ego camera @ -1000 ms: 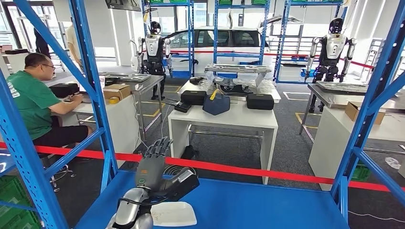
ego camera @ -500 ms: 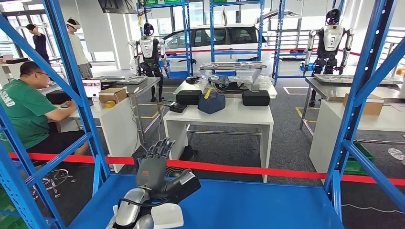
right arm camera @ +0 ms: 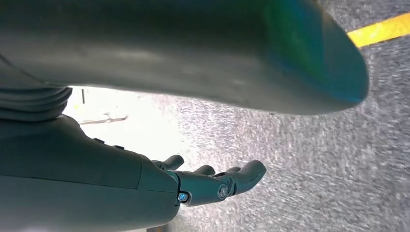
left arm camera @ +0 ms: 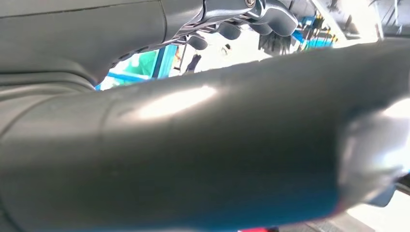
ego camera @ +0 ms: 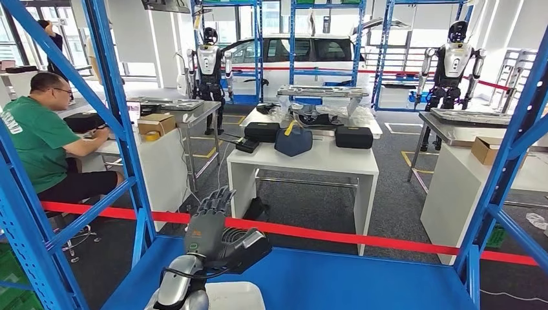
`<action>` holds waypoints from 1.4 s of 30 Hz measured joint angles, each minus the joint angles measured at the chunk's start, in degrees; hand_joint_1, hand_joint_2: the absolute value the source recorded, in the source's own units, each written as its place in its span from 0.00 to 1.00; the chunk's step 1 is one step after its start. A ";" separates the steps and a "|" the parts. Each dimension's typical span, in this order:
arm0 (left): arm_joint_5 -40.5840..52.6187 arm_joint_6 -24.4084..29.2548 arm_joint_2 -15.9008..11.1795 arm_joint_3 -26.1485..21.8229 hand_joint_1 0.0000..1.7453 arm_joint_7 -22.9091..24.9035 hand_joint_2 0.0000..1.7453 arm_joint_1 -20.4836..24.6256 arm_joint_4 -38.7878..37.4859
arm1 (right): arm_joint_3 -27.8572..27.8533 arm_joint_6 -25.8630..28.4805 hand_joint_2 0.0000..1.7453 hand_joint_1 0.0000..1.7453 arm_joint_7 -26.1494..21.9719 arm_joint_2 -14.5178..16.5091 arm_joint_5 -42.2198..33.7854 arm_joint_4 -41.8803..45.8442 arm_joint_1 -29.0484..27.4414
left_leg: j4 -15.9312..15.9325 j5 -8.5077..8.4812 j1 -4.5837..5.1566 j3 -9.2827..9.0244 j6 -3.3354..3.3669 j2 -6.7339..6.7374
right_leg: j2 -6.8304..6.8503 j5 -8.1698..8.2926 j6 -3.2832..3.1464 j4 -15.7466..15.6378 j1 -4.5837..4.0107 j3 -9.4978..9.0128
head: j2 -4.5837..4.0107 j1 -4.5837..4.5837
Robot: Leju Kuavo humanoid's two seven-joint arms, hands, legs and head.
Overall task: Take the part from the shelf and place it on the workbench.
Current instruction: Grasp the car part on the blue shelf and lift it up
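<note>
At the lower left of the head view, the left hand (ego camera: 216,229) is raised above the blue shelf (ego camera: 336,278), fingers straight and apart, holding nothing. The white part (ego camera: 236,296) lies on the shelf just under its wrist. The right hand (right arm camera: 212,186) hangs over grey floor (right arm camera: 309,164), fingers loosely extended, empty.

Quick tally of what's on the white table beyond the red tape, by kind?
Black cases: 3
Dark blue bag: 1
Total: 4, counting only the front part of the white table.
</note>
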State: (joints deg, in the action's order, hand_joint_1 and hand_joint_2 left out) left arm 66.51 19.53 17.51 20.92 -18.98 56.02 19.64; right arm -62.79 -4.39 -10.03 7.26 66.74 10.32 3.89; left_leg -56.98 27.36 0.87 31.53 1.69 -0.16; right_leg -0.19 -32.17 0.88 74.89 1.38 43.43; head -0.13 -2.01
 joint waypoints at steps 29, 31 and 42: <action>-3.37 -9.61 -0.37 0.03 0.00 -7.88 0.00 -0.63 -0.73 | -0.22 -0.02 0.00 0.00 0.64 -0.04 0.37 -0.04 0.13 | -0.80 -2.69 0.02 3.77 -2.14 -0.63 | -0.06 4.20 -1.08 -16.53 0.17 -10.56 | 0.00 -0.07; -3.38 -11.31 -0.41 0.10 0.00 -8.49 0.00 -0.68 -0.74 | -0.22 -0.02 0.00 0.00 0.68 -0.05 0.42 -0.04 0.11 | -0.81 -2.66 0.05 3.77 -1.97 -0.62 | -0.07 4.26 -0.81 -16.69 0.20 -10.62 | 0.00 -0.07; -3.24 -17.38 -0.70 2.48 0.00 -12.87 1.00 -1.78 -0.73 | -0.51 -0.02 0.00 0.00 0.70 -0.05 -0.41 -0.04 0.09 | -0.83 -2.71 0.07 3.71 -1.70 -0.57 | -0.08 4.37 -0.49 -16.78 0.19 -10.66 | 0.00 -0.09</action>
State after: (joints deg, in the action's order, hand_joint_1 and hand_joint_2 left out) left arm 63.27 2.15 16.81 23.40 -31.85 54.23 18.91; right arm -63.30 -4.42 -9.33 7.21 66.33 10.27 3.98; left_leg -57.81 24.65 0.94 35.24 -0.01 -0.73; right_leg -0.27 -27.80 0.39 58.11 1.58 32.77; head -0.13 -2.10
